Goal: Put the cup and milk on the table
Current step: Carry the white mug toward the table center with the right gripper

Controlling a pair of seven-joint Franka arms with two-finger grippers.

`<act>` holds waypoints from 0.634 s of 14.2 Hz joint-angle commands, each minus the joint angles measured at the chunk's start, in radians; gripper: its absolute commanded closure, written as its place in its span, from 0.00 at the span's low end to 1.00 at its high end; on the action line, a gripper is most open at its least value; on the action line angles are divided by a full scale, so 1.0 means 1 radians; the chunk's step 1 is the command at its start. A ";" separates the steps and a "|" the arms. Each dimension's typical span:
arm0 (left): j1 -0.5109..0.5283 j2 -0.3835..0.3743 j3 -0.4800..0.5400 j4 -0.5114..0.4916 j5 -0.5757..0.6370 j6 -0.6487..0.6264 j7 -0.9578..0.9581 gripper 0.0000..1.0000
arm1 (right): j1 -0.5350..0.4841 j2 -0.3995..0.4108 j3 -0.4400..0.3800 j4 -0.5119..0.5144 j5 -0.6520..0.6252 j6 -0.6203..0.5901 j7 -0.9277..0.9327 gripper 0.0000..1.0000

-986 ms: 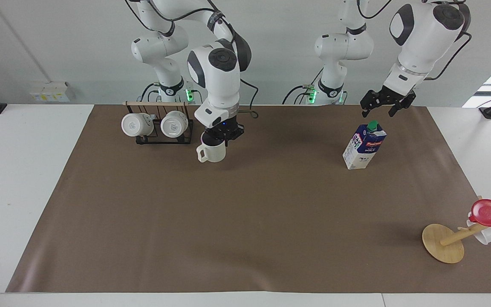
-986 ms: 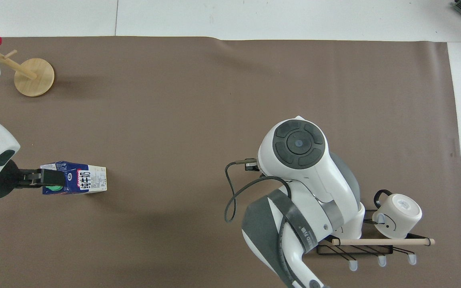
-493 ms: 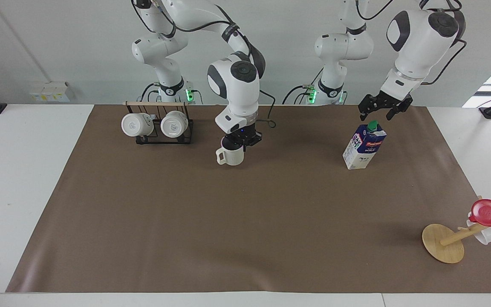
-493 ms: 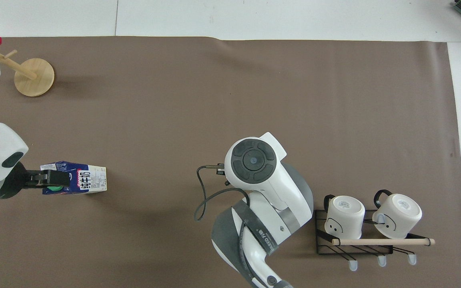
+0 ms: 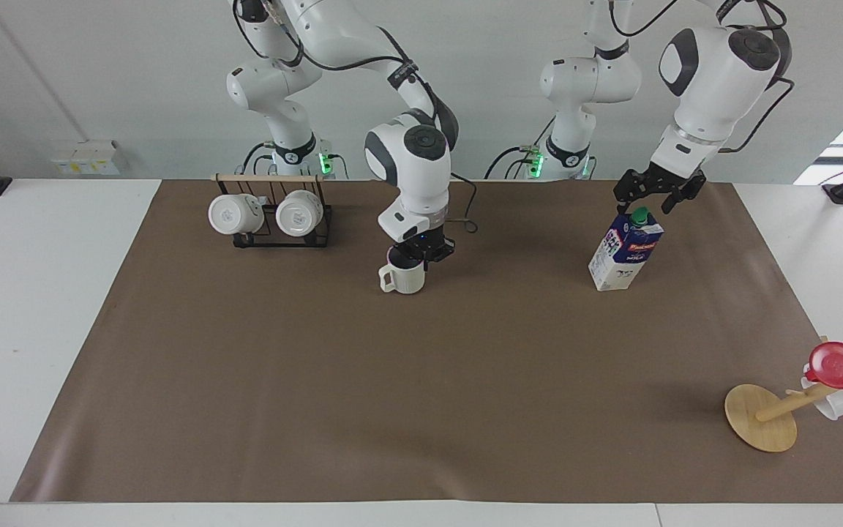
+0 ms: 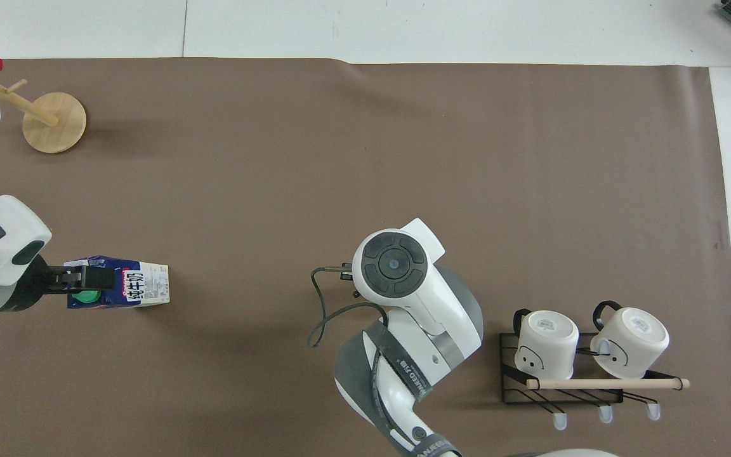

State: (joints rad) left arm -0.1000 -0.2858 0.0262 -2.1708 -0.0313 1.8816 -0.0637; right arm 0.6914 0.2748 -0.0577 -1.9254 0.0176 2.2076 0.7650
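Table with brown mat, both task things on the part nearer the robots. Milk upright on mat toward left arm's end, long axis vertical, green cap directly below left gripper, fingers apart just above it. Cup upright mid-mat, rim pinched by right gripper, base at or barely off mat. From overhead, cap visible between left fingers, cup hidden under right wrist.
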 commanded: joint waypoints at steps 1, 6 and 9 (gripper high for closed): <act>-0.017 -0.019 0.009 -0.055 0.016 0.060 -0.005 0.00 | -0.003 -0.014 0.004 -0.035 0.013 0.031 0.017 1.00; -0.015 -0.022 0.009 -0.103 0.016 0.103 -0.004 0.00 | 0.002 -0.014 0.006 -0.037 0.005 0.043 -0.004 1.00; -0.015 -0.019 0.011 -0.107 0.018 0.120 -0.002 0.00 | 0.005 -0.014 0.006 -0.037 -0.002 0.041 -0.071 1.00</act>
State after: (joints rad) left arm -0.1000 -0.2858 0.0264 -2.2479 -0.0313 1.9694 -0.0632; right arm 0.6977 0.2740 -0.0567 -1.9400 0.0164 2.2183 0.7387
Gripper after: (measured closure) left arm 0.000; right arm 0.960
